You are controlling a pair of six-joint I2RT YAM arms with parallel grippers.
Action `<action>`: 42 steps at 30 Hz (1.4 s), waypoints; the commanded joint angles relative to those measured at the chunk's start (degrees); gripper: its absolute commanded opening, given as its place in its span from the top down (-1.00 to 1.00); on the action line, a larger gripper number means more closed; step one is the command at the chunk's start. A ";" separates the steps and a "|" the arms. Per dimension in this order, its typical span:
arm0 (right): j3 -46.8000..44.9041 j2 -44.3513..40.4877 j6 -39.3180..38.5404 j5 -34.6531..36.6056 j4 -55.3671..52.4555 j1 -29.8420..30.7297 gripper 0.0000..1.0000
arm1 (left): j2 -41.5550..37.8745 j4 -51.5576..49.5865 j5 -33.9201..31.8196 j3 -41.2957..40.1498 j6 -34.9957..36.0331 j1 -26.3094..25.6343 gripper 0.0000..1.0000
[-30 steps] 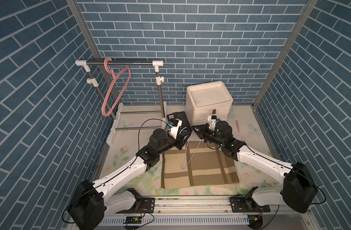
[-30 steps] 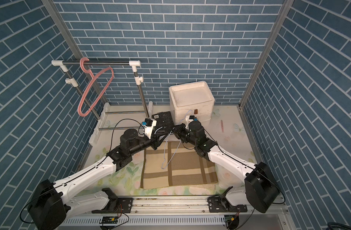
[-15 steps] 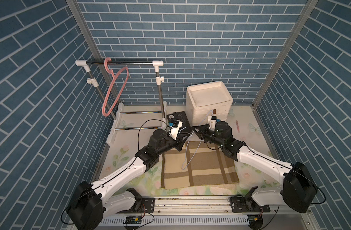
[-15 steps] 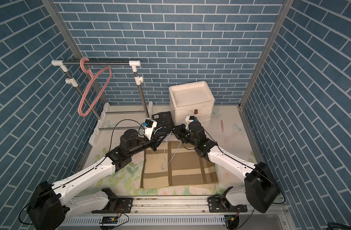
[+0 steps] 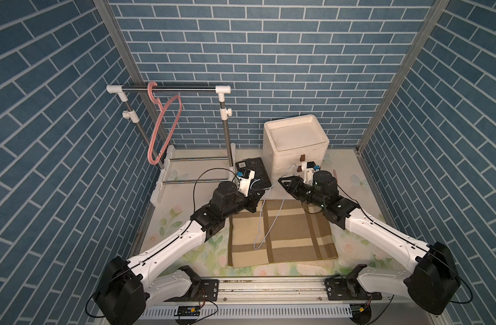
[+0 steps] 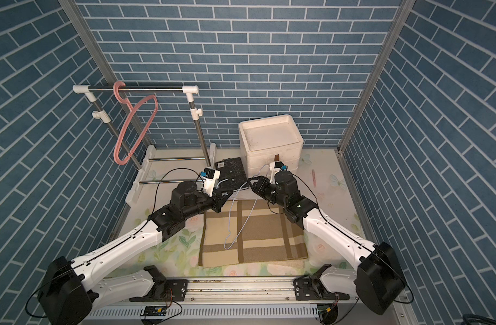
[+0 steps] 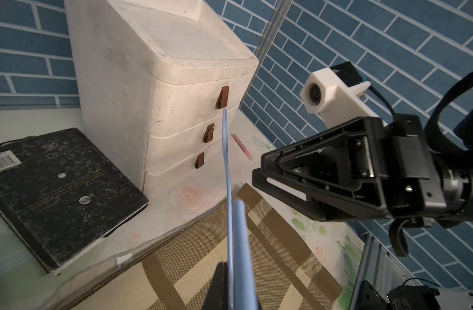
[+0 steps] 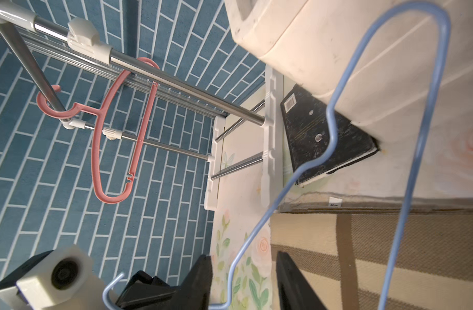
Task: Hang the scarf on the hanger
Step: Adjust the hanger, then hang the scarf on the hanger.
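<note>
A tan plaid scarf [image 5: 292, 239] [image 6: 263, 239] lies flat on the table between the arms, also visible in the wrist views [image 7: 203, 255] [image 8: 391, 241]. A thin blue wire hanger [image 5: 270, 227] [image 6: 242, 225] slants above its far half. My left gripper [image 5: 259, 194] [image 6: 227, 194] [image 7: 230, 281] is shut on the hanger [image 7: 240, 241] near its hook end. My right gripper [image 5: 282, 180] [image 6: 251, 180] [image 8: 243, 268] is open. The hanger wire [image 8: 334, 134] passes just beyond its fingertips without touching either.
A white drawer unit [image 5: 296, 143] stands at the back, with a black book [image 5: 252, 171] beside it. A clothes rack [image 5: 168, 90] at the back left carries a pink hanger [image 5: 164, 129] [image 8: 114, 134]. A pink pen [image 5: 334, 174] lies to the right.
My left gripper has closed on the blue hanger. My right gripper, shut on it before, has opened and let go. The pink hanger has swung slightly.
</note>
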 commanded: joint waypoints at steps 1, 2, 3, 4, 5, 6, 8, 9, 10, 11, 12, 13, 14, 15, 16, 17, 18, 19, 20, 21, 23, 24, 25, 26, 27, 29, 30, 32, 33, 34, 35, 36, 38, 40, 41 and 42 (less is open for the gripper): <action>-0.12 -3.84 -14.89 -0.37 -10.60 -3.39 -0.06 | -1.76 -1.69 -1.70 -1.03 -5.76 0.12 1.00; -0.18 -4.96 -17.38 -0.28 -12.92 -4.83 -0.13 | -2.20 -1.31 -1.59 -1.62 -6.87 0.13 1.00; -0.40 -6.06 -20.02 -0.15 -15.38 -6.37 -0.17 | -2.61 -0.88 -1.27 -2.31 -7.90 0.12 1.00; -0.58 -7.03 -21.81 0.64 -18.24 -8.09 -0.22 | -2.78 -0.47 -0.89 -3.08 -9.05 0.07 1.00; -1.04 -8.04 -23.36 1.36 -20.62 -10.26 -0.27 | -2.94 -0.29 -0.61 -3.69 -10.05 0.08 1.00; -1.75 -9.06 -24.95 1.49 -22.50 -12.53 -0.29 | -3.04 -0.08 -0.42 -4.36 -10.85 0.09 1.00; -3.62 -10.30 -26.30 1.24 -25.27 -17.17 -0.33 | -2.86 0.32 -0.48 -5.60 -12.24 0.09 1.00; -4.83 -10.62 -26.91 -0.06 -25.91 -19.40 -0.34 | -2.64 0.70 -0.64 -6.22 -12.98 0.09 1.00; -6.04 -10.64 -27.04 -1.27 -26.55 -21.64 -0.34 | -2.52 1.17 -0.96 -6.70 -13.75 0.11 1.00; -7.06 -10.59 -27.10 -2.63 -26.99 -23.60 -0.34 | -2.46 1.80 -1.31 -7.22 -14.60 0.13 1.00; -8.20 -10.22 -27.40 -4.21 -27.26 -25.37 -0.35 | -2.19 2.44 -1.60 -7.57 -15.53 0.13 1.00; -9.23 -9.76 -27.49 -4.97 -27.52 -26.62 -0.35 | -1.96 2.99 -2.03 -7.85 -16.26 0.06 1.00; -10.23 -9.31 -27.62 -5.19 -27.69 -27.54 -0.36 | -1.70 3.45 -2.34 -8.17 -16.97 0.08 1.00; -11.32 -8.60 -27.74 -5.23 -27.75 -27.99 -0.36 | -1.35 3.55 -2.72 -8.37 -17.54 0.09 1.00; -12.24 -7.88 -27.82 -4.82 -27.91 -28.40 -0.37 | -1.01 3.56 -2.98 -8.47 -18.11 0.07 1.00; -13.01 -7.20 -28.09 -4.19 -28.10 -28.49 -0.38 | -0.59 3.56 -3.04 -8.53 -18.45 0.10 1.00; -13.76 -6.44 -28.56 -3.15 -28.38 -28.54 -0.39 | -0.17 3.56 -3.10 -8.62 -18.73 0.12 1.00; -14.18 -5.63 -29.04 -1.75 -28.86 -28.51 -0.40 | 0.13 3.51 -3.06 -8.73 -18.89 0.11 1.00; -14.71 -4.87 -29.60 -0.70 -29.13 -28.51 -0.41 | 0.40 3.51 -3.10 -8.84 -19.19 0.16 1.00; -15.21 -3.89 -29.95 -0.07 -29.27 -28.51 -0.42 | 0.71 3.50 -3.15 -8.91 -19.37 0.17 1.00; -16.36 -2.47 -30.26 -0.22 -28.90 -28.51 -0.44 | 1.09 3.48 -3.39 -9.16 -19.57 0.20 1.00; -16.97 -1.93 -30.23 -1.13 -28.45 -28.51 -0.44 | 1.33 3.31 -3.55 -9.17 -19.56 0.20 1.00; -17.54 -1.43 -30.11 -1.99 -28.08 -28.47 -0.44 | 1.45 3.13 -3.69 -9.14 -19.49 0.21 1.00; -18.35 -1.15 -29.74 -3.21 -27.53 -28.51 -0.43 | 1.67 3.04 -3.88 -9.28 -19.48 0.21 1.00; -18.80 -1.12 -29.29 -3.75 -27.12 -28.51 -0.43 | 1.63 2.92 -4.01 -9.35 -19.44 0.22 1.00; -19.77 -1.27 -28.90 -4.33 -26.58 -28.51 -0.42 | 1.77 3.10 -4.11 -9.54 -19.46 0.22 1.00; -19.91 -1.22 -28.83 -4.50 -26.42 -28.52 -0.41 | 1.92 3.14 -4.09 -9.57 -19.43 0.19 1.00; -19.79 -1.16 -28.73 -5.81 -26.43 -28.50 -0.30 | 2.20 3.08 -4.09 -9.57 -19.46 0.22 1.00; -19.65 -1.23 -28.62 -6.63 -26.40 -28.51 -0.26 | 2.32 3.04 -3.97 -9.49 -19.45 0.23 1.00; -19.38 -1.39 -28.23 -7.70 -26.32 -28.44 -0.22 | 2.47 2.90 -3.90 -9.34 -19.50 0.17 1.00; -18.99 -1.67 -27.87 -8.67 -26.42 -28.50 -0.16 | 2.56 2.80 -3.85 -9.32 -19.42 0.20 1.00; -18.38 -2.04 -27.52 -9.29 -26.56 -28.43 -0.11 | 2.72 2.66 -3.88 -9.31 -19.41 0.20 1.00; -17.15 -2.85 -26.91 -9.59 -27.20 -28.07 -0.02 | 2.83 2.67 -3.85 -9.41 -19.40 0.20 1.00; -15.87 -3.28 -26.52 -9.65 -28.17 -27.17 -0.01 | 3.04 2.69 -3.79 -9.44 -19.29 0.20 1.00; -15.26 -3.29 -26.31 -9.66 -28.56 -26.65 -0.01 | 3.12 2.69 -3.74 -9.44 -19.23 0.18 1.00; -14.90 -3.31 -26.13 -9.55 -28.90 -26.07 0.00 | 3.24 2.69 -3.78 -9.39 -19.14 0.22 1.00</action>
